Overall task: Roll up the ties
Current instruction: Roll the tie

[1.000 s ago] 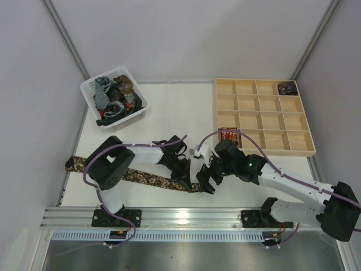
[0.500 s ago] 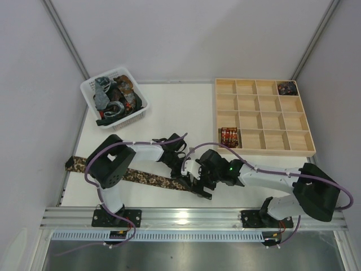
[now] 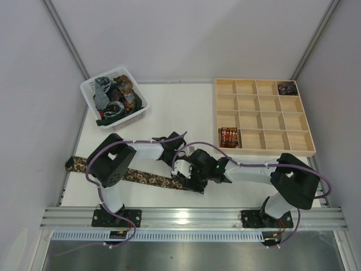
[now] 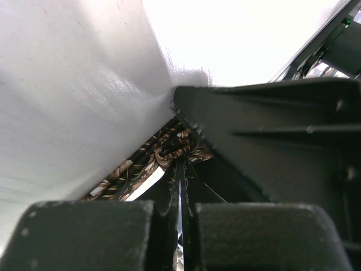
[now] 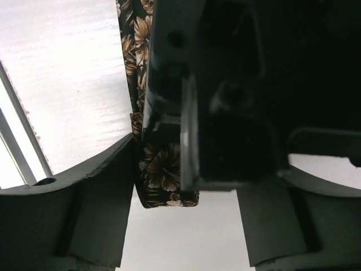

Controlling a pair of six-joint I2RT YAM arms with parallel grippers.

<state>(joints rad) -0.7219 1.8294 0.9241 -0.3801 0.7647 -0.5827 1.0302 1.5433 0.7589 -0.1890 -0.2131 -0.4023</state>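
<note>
Where the white table [image 3: 169, 107] meets grey walls [image 3: 197, 39], the brown floral tie [image 3: 141, 176] lies flat along the near left. The left gripper [image 3: 181, 178] pinches its folded end tightly; the right gripper [image 3: 193, 185] gapes wide around it.

The tie [image 3: 144, 177] left of the tray [image 3: 265, 153] is dark brown with tan flowers. The tray is pale wood; its near-left cell holds a red-and-dark striped roll [image 3: 228, 136], its far-right corner cell a dark patterned roll [image 3: 287, 87]. Far left of the tray, a white basket [image 3: 89, 89] holds grey, red and black ties [image 3: 113, 96]. My cables [image 3: 197, 143] are purple.
</note>
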